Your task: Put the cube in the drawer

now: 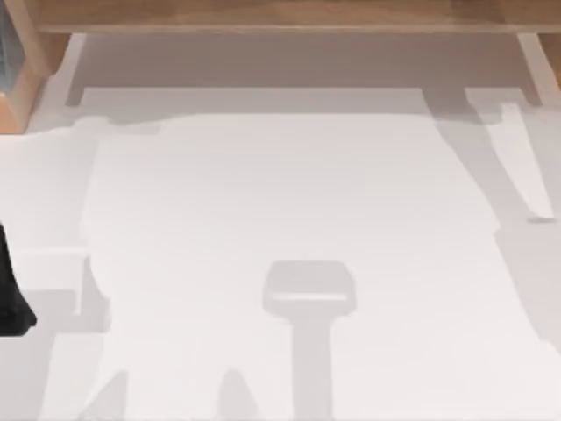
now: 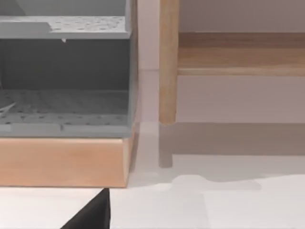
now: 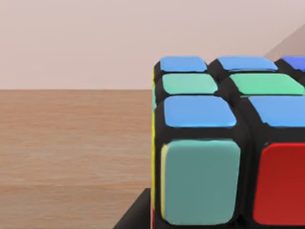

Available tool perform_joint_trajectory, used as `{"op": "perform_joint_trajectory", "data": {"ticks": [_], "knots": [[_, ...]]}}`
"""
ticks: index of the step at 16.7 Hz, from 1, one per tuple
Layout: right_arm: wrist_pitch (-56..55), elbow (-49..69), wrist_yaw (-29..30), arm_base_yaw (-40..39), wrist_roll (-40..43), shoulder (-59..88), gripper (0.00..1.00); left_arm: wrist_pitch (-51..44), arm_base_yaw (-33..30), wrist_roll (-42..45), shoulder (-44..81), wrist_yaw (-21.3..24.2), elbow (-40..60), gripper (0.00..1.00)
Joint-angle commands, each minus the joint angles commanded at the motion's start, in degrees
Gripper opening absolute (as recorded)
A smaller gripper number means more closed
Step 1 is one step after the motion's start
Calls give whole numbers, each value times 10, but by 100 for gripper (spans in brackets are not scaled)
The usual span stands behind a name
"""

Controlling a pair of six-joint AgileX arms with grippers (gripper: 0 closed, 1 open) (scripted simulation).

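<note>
My right arm's camera is sitting right up against the cube (image 3: 224,143), with a wooden surface (image 3: 71,152) behind it; a dark part, probably my own finger, edges in beneath it, and I cannot tell whether I am clamping it. My left arm is idling at the table's (image 1: 289,193) left edge, facing the grey drawer unit (image 2: 64,76), whose open compartment is looking empty.
</note>
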State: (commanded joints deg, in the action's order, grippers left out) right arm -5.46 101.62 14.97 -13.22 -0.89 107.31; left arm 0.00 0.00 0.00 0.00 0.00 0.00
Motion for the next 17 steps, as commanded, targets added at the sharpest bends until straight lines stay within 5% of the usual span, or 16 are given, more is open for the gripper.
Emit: {"op": "perform_joint_trajectory", "data": {"ticks": [5,17], "knots": [[0,0,0,0,0,0,0,0,0,0,0,0,0,100],[22,-2,3,-6,-1,-24,0,0,0,0,0,0,0,100]]}}
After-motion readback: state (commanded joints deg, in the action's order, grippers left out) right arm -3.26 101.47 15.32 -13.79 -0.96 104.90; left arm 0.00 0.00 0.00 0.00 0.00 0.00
